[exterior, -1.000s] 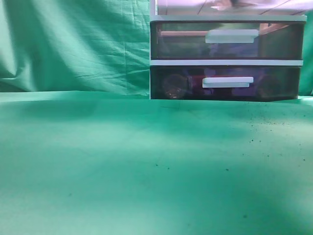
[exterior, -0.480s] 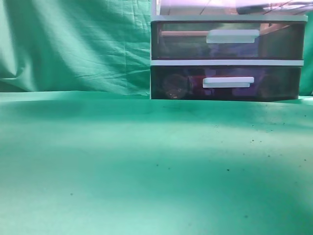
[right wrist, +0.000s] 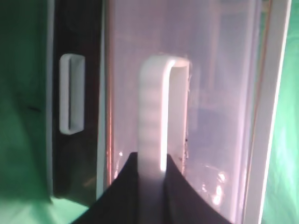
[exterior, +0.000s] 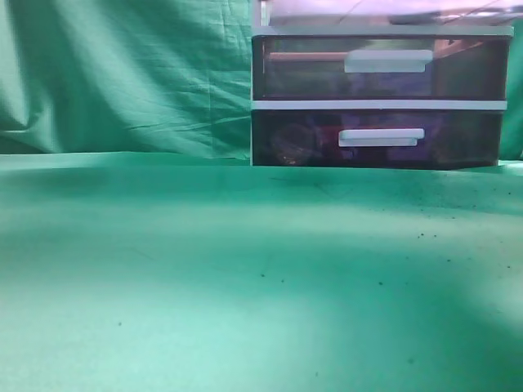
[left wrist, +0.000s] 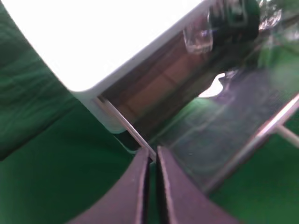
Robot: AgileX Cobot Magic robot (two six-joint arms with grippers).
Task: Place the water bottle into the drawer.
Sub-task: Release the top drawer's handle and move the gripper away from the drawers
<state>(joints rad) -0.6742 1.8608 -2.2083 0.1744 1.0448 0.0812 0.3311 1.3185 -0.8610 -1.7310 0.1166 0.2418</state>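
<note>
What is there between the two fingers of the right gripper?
In the right wrist view, the right gripper is shut on the white bar handle of the drawer; nothing else lies between its fingers.

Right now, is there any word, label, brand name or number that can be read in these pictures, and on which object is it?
None: no readable text in any view.
The drawer unit shows plain white handles and dark fronts.
The drawer whose handle the right gripper holds bears no label.
</note>
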